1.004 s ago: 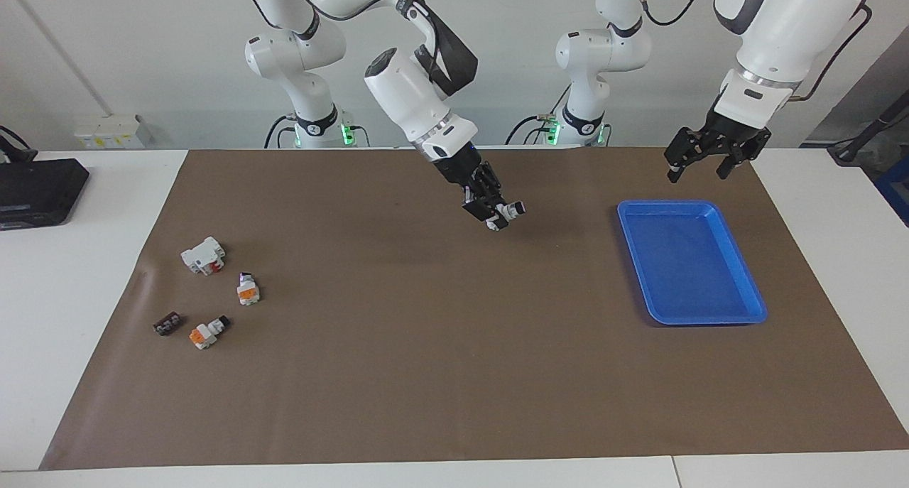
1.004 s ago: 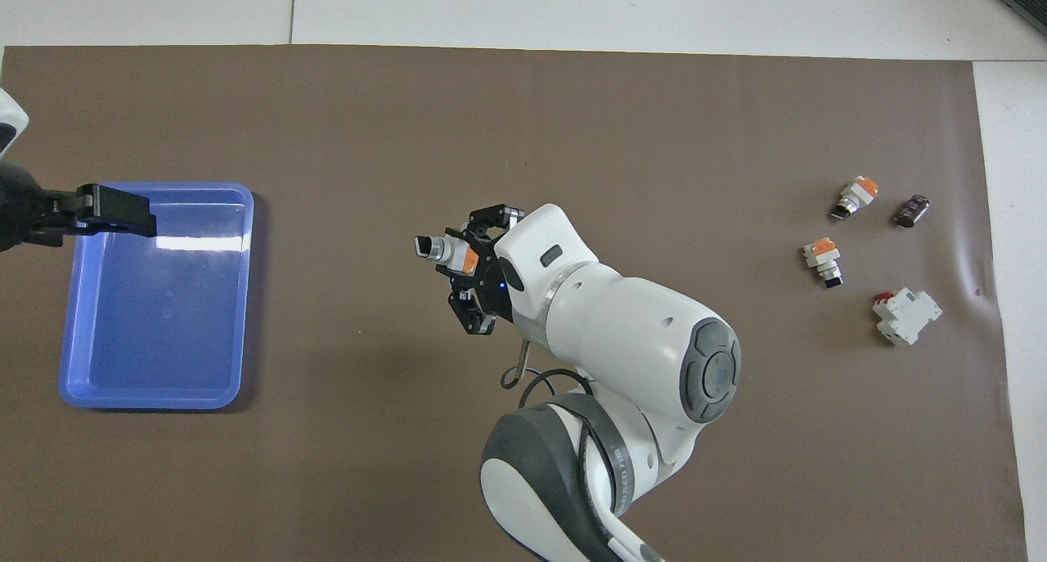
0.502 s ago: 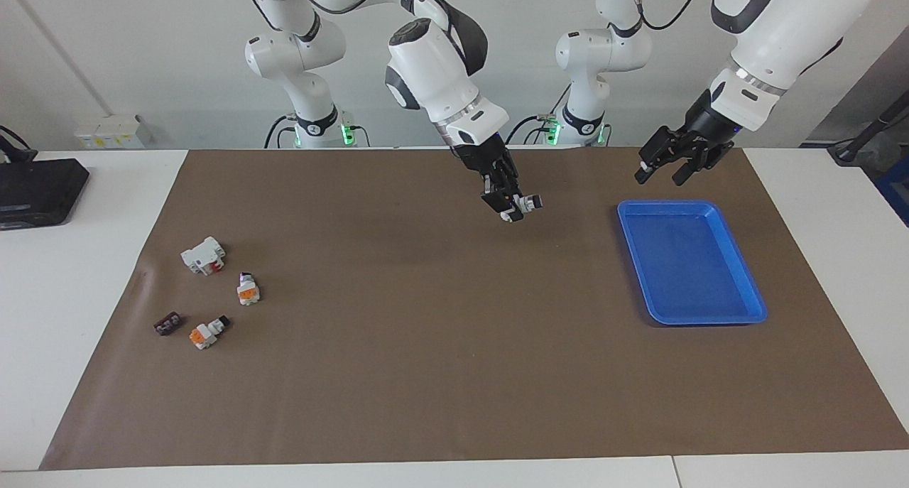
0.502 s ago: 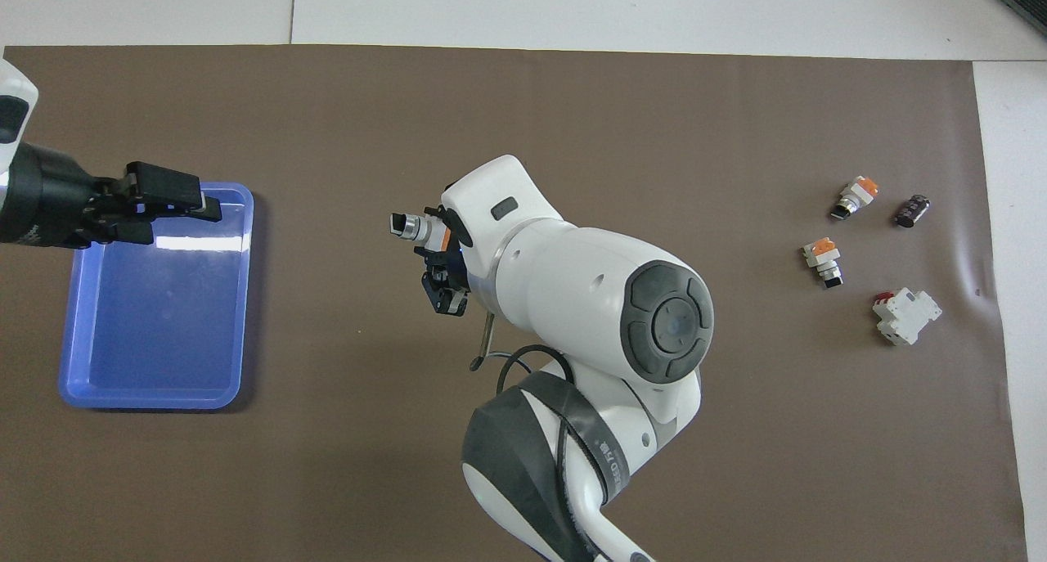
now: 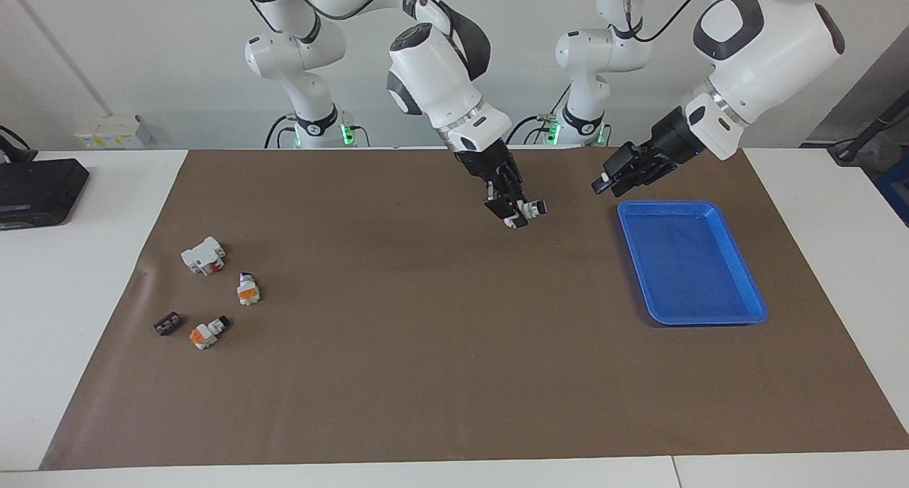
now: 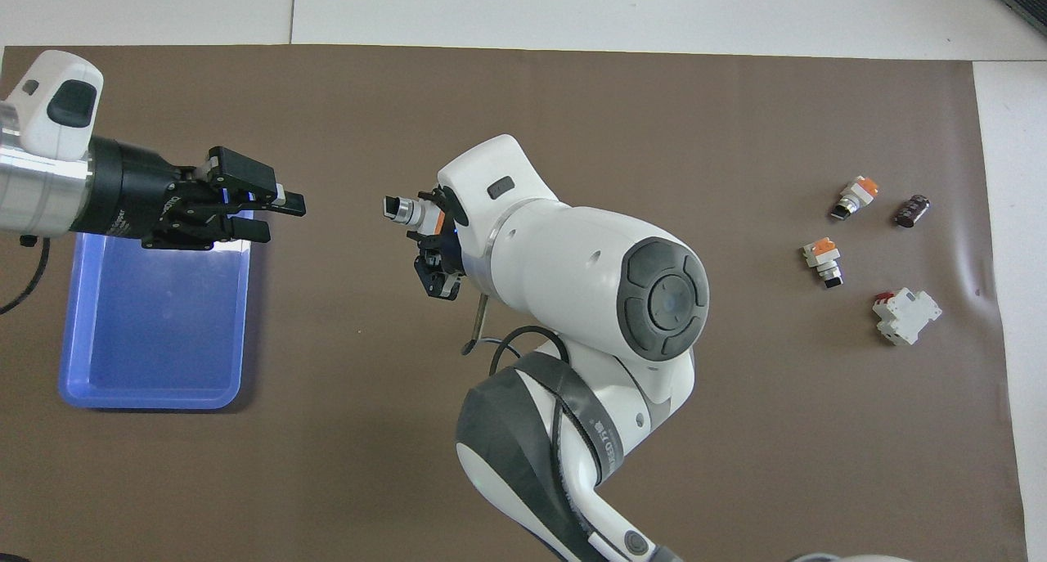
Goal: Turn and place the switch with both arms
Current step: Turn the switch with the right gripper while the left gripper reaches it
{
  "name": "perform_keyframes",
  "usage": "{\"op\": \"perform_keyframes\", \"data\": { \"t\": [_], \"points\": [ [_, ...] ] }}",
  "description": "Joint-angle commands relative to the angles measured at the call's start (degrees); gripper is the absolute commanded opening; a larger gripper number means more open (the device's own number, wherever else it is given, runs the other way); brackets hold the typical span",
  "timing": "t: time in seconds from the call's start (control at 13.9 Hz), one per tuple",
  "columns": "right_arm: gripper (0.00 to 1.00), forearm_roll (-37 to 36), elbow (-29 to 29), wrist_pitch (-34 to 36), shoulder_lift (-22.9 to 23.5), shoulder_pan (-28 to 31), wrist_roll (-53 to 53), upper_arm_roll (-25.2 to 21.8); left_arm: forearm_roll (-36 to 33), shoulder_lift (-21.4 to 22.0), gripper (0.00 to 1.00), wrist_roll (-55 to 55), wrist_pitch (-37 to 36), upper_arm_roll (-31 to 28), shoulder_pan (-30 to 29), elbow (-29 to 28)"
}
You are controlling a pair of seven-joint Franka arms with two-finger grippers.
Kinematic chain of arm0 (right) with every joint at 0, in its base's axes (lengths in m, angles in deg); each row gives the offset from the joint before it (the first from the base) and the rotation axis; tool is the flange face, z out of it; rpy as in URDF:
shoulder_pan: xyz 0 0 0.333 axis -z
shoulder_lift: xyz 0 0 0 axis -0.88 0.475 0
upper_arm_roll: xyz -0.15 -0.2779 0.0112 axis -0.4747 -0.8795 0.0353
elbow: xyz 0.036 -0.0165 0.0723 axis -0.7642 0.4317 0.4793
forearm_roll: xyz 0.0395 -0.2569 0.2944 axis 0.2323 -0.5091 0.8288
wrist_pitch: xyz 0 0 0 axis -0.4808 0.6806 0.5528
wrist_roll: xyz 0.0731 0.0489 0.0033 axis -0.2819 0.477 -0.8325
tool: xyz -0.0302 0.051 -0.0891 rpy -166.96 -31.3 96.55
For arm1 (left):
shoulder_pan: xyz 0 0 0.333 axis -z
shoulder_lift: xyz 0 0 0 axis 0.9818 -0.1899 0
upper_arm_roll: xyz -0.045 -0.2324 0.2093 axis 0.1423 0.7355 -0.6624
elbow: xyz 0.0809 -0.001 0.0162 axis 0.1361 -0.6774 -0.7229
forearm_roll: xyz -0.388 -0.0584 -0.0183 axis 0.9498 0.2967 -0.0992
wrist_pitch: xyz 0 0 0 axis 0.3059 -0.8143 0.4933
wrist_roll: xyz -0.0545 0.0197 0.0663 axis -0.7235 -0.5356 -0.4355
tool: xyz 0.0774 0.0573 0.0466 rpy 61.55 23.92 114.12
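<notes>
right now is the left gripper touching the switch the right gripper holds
Apart. The overhead view shows bare mat between the left gripper and the switch in the right gripper.

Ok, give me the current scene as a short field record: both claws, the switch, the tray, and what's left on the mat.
right claw: shut on the switch, raised over the mat's middle
held switch: knob end points toward the left claw
left claw: in the air beside the tray's edge nearest the mat's middle, aimed at the held switch, not touching it
blue tray: toward the left arm's end, nothing in it
spare switches: two, toward the right arm's end
other parts: white block with red mark; dark-brown piece
</notes>
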Motion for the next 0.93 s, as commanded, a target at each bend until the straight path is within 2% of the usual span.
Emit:
{"op": "perform_keyframes", "data": {
  "t": [0.0, 0.14, 0.36, 0.65, 0.86],
  "points": [
    [0.0, -1.83, -2.78, 0.73, 1.65, 0.4, 2.24, 0.65, 5.14, -1.51, 0.52, 2.1, 3.01, -0.51, 0.74, -0.48],
    [0.0, -1.83, -2.78, 0.73, 1.65, 0.23, 2.59, 0.65, 7.7, -2.83, 0.46, 2.1, 3.54, -0.51, 1.44, -0.13],
    [0.0, -1.91, -2.78, 0.73, 1.65, 0.14, 3.38, 0.65, 11.39, -3.8, 0.43, 2.1, 4.51, -0.51, 1.62, 0.92],
    [0.0, -1.91, -2.78, 0.64, 1.65, -0.04, 3.65, 0.65, 12.8, -4.06, 0.4, 2.1, 5.73, 0.63, 1.71, 1.19],
    [0.0, -2.0, -2.78, -0.15, 1.65, -0.21, 4.0, 0.65, 12.98, -4.32, 0.37, 2.1, 7.49, 0.63, 4.52, 0.75]
  ]
}}
